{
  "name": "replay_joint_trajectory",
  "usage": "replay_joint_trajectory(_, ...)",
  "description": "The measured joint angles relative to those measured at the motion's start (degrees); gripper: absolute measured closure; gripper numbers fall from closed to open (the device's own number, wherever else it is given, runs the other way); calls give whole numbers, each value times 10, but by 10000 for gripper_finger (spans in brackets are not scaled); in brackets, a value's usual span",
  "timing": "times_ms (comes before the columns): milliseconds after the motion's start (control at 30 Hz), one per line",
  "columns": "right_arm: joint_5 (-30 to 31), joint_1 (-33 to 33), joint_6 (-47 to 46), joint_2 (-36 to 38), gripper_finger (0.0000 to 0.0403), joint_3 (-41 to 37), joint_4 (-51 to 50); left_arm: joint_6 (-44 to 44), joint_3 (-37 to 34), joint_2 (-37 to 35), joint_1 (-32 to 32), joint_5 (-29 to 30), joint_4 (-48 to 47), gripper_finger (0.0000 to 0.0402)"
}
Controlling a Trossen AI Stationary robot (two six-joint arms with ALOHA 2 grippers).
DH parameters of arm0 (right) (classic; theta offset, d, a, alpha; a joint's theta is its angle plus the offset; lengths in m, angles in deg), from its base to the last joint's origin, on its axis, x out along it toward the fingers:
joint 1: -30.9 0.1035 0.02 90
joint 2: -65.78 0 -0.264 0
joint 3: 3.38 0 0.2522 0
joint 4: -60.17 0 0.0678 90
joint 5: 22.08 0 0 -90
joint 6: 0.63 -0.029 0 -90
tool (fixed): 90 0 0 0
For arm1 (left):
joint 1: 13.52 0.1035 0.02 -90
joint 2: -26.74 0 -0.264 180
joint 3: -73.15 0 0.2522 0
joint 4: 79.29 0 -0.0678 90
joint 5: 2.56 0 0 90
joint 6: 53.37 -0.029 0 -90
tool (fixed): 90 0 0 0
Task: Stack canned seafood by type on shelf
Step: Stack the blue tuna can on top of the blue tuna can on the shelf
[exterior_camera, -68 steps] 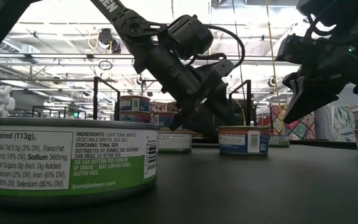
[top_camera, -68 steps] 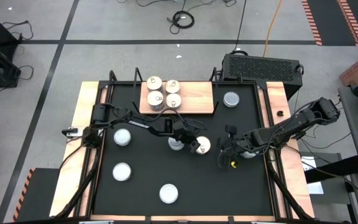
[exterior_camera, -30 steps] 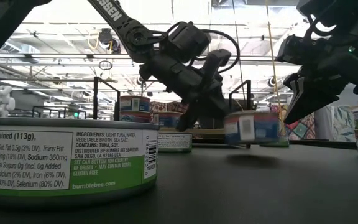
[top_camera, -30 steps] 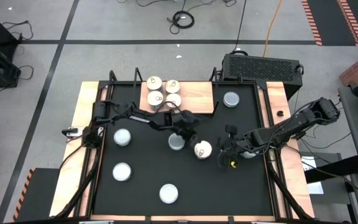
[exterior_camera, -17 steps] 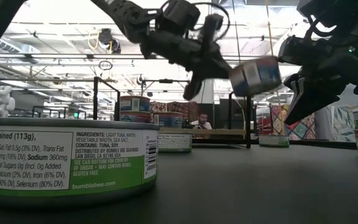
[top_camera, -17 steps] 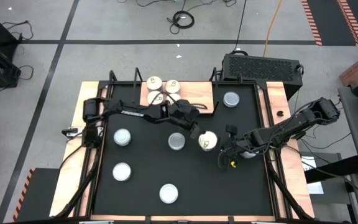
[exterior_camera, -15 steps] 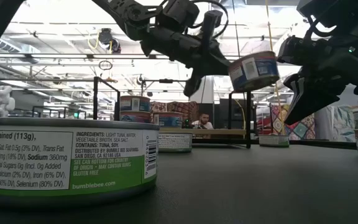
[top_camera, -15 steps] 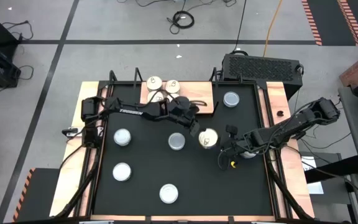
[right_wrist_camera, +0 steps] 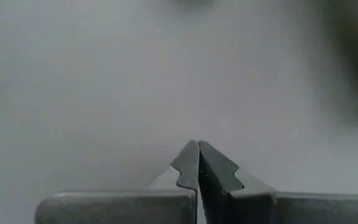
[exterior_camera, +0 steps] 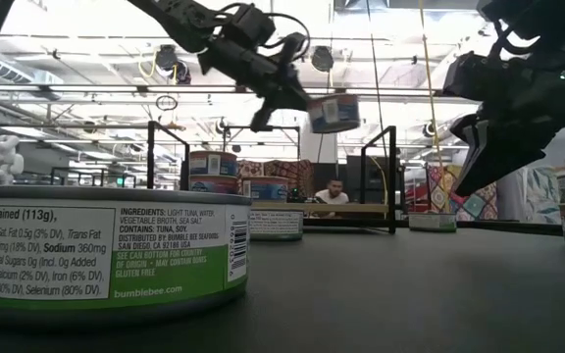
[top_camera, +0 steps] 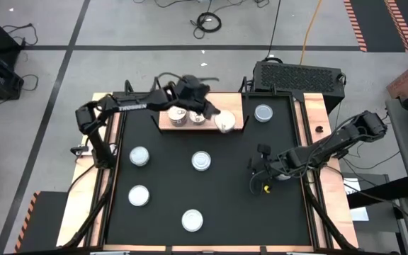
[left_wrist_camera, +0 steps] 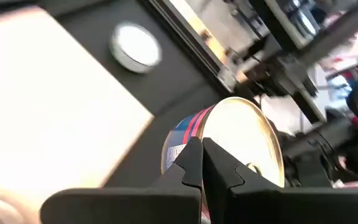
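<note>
Since the earlier frame the left arm has swung from the middle of the black surface (top_camera: 168,177) up to the light rectangular wooden shelf board (top_camera: 234,103) at the upper centre of the high view. It has carried a small round metal tin with a cream printed top (top_camera: 226,125) along with it. The left gripper (top_camera: 217,118) has its fingers pinched together on the rim of this tin. In the low view the tin hangs in the air, not yet set down, over the lower right part of the board.

Other cream-topped tins (top_camera: 178,114) already stand on the left part of the shelf. The arm partly hides them, so we cannot count them.

Six plain silvery-topped tins (top_camera: 201,161) lie spread over the surface, one of them just right of the shelf, and none is stacked yet.

The right gripper (top_camera: 261,174) waits at the right of the frame, fingers together and empty.

We judge the cream type nearly gathered, with placing this tin and the whole silvery type left to do.
</note>
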Motion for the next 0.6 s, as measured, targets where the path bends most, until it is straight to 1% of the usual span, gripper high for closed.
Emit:
replay_joint_trajectory(133,0,7,-2,0,403,0,-1,-13,0,-15,53,-2,-25,401)
replay_joint_trajectory(300,0,7,-4,0,403,0,0,-16,0,-16,120,-6,-67,401)
replay_joint_trajectory(367,0,7,-4,0,403,0,0,-26,0,-16,143,-6,-70,401)
replay_joint_trajectory(600,1,7,0,0,403,0,1,-45,0,-15,192,-10,-78,401)
